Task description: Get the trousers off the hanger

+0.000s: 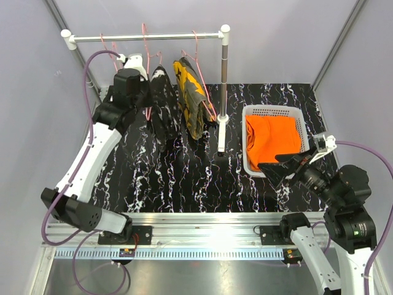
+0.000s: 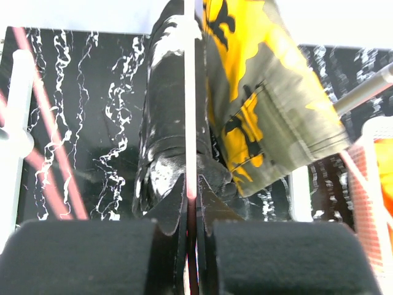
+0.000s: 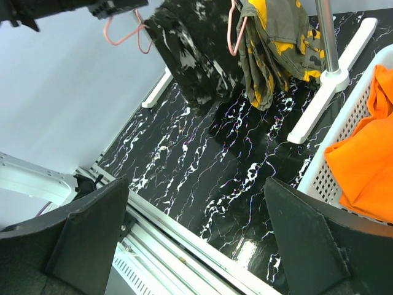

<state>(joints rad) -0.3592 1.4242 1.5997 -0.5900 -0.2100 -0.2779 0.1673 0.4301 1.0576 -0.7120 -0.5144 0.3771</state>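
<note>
1. The table (image 1: 184, 178) has a black top veined with white and carries everything else.
2. A white clothes rack (image 1: 147, 37) stands at the far side. Its rail runs left to right, and its upright pole rises from a white foot just left of the basket.
3. A white slotted basket (image 1: 273, 110) sits at the right of the table.
4. The orange trousers (image 1: 273, 138) lie crumpled inside the basket, off any hanger.
5. The black trousers with white specks (image 1: 161, 101) hang from the rail near its middle, draped down toward the table.
6. The camouflage trousers (image 1: 193, 101) hang just to the right of the black pair on their own pink wire. They are close beside the black pair, but whether the two touch cannot be told.
7. The right pincer (image 3: 196, 184) is released, with its jaws spread wide and nothing between them. It hovers over the table's near right part, beside the basket's near corner.
8. The left pincer (image 2: 191, 203) is raised to the rail's left half and clenched. Its fingertips meet on the thin pink hanger (image 2: 190, 92) that carries the black trousers, and that cloth is right in front of the tips.
9. An empty pink hanger (image 1: 110, 46) hangs near the rail's left end.
</note>
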